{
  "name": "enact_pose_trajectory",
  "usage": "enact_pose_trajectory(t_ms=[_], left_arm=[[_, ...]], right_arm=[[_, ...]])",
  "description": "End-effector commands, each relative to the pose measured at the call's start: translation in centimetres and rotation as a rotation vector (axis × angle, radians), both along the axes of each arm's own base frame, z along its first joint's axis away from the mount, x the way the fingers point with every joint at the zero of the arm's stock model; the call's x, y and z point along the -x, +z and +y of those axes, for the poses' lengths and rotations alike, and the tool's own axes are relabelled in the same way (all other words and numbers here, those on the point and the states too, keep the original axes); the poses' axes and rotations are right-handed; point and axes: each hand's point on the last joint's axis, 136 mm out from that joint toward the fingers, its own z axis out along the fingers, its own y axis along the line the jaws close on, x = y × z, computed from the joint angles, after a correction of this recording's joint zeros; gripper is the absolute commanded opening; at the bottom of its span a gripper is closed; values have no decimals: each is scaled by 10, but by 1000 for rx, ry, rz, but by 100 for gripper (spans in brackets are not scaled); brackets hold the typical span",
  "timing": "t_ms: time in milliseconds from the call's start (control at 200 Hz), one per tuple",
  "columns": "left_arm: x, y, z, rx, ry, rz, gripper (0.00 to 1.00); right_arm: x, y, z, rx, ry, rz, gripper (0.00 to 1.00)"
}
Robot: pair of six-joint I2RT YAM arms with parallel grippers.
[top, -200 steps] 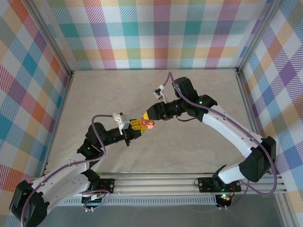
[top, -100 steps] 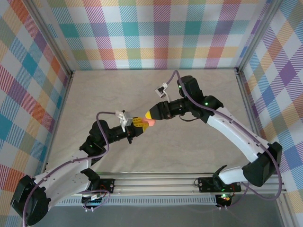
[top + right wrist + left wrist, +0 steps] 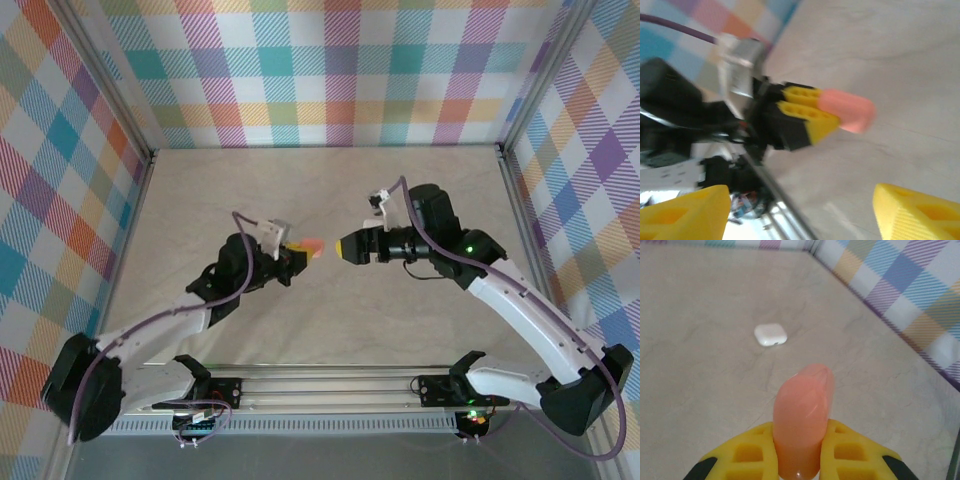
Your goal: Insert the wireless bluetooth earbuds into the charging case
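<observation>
Seemingly light, hard and slippery, the pink case sits clamped by its broad sides in the left gripper; the right gripper gapes empty.

White case on beige table

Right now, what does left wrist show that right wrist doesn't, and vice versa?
Left wrist, not right wrist: a white case lying closed on the table, farther out than the held case.
Right wrist, not left wrist: the right tool, its yellow fingers spread wide with nothing between them, plus the left arm's black wrist and purple cable seen from outside.
Both: the left tool shut on the pink case, above the table.
</observation>
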Motion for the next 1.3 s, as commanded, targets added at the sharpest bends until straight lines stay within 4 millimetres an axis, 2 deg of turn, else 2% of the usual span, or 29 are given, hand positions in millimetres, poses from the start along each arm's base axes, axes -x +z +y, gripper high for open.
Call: enact_pose_trajectory(t_ms=[0,100,175,370,465,575,650,775,900,930,940,950,1065,1135,1225,1300], left_arm=[[-15,-20,-7,-27,31,142,3],[-28,-40,-22,-44,10,224,0],[-37,-62,-31,-66,10,295,0],[-57,-109,-45,-128,32,423,0],[-65,-126,-45,-159,54,447,6],[-71,-137,-46,-197,62,457,16],[-74,-140,-43,-228,75,453,27],[-81,-135,-36,-276,104,421,53],[-87,-119,-29,-325,123,373,80],[-89,-113,-28,-335,126,357,88],[-89,-111,-27,-340,126,354,96],[-89,-110,-26,-348,127,351,99],[-92,-84,-16,-405,140,282,100],[-95,-67,-3,-449,167,225,100],[-98,-50,22,-509,227,152,100],[-102,-43,51,-557,304,86,100]], right_arm=[[-20,-26,-41,136,-196,-73,83],[-32,-54,-73,233,-322,-103,91],[-38,-74,-97,305,-412,-104,95],[-46,-109,-144,428,-556,-101,100],[-51,-122,-163,481,-612,-115,100],[-56,-131,-182,520,-674,-126,100],[-60,-134,-195,540,-718,-139,100],[-66,-133,-216,575,-772,-170,100],[-74,-139,-232,606,-774,-272,100],[-76,-141,-236,605,-777,-300,100],[-77,-142,-237,601,-783,-307,100],[-77,-143,-239,597,-789,-311,100],[-85,-149,-253,560,-852,-368,100],[-92,-154,-260,576,-870,-411,100],[-103,-161,-260,580,-859,-466,100],[-112,-164,-258,574,-855,-513,100]])
